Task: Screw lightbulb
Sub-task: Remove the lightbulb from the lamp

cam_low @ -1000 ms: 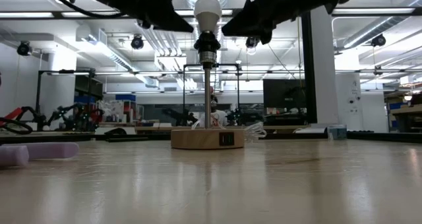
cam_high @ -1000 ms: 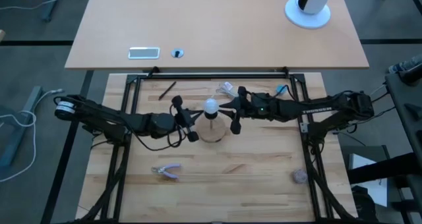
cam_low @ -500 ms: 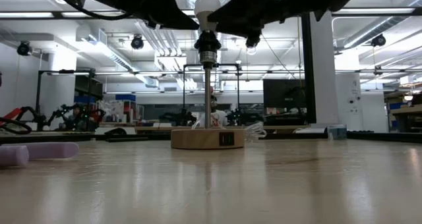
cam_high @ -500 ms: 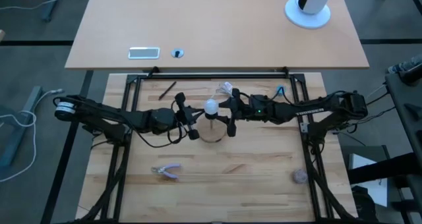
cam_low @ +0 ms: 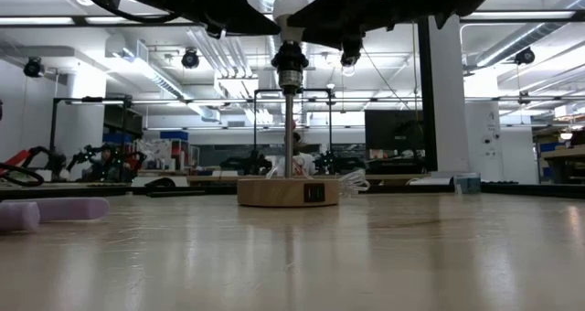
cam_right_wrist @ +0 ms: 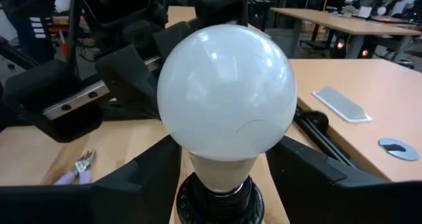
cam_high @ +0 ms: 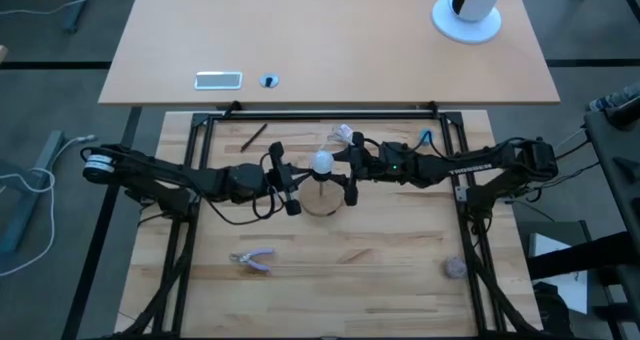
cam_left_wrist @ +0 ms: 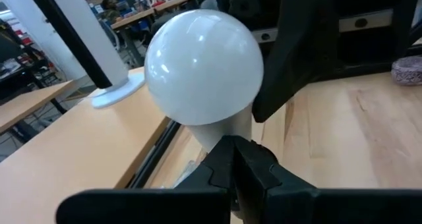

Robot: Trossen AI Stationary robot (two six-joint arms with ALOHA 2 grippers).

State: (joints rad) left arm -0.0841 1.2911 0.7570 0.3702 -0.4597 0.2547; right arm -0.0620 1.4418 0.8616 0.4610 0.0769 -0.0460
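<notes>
The lightbulb (cam_high: 322,162) sits upright in a dark socket (cam_low: 290,62) atop a thin post on the round wooden base (cam_low: 288,192), near the middle of the table (cam_high: 380,260) and toward its far edge. The right gripper (cam_high: 350,172) reaches in from the right; its fingers (cam_right_wrist: 323,178) are spread and flank the globe on either side — in the right wrist view a gap shows between each finger and the white glass, so the bulb lies between them without a visible grip. The left gripper (cam_high: 284,180) faces it from the left, just beside the post; its dark fingers (cam_left_wrist: 257,168) meet below the globe at the bulb's neck, though whether they pinch it cannot be told. Pliers (cam_high: 253,260) lie left of the middle.
</notes>
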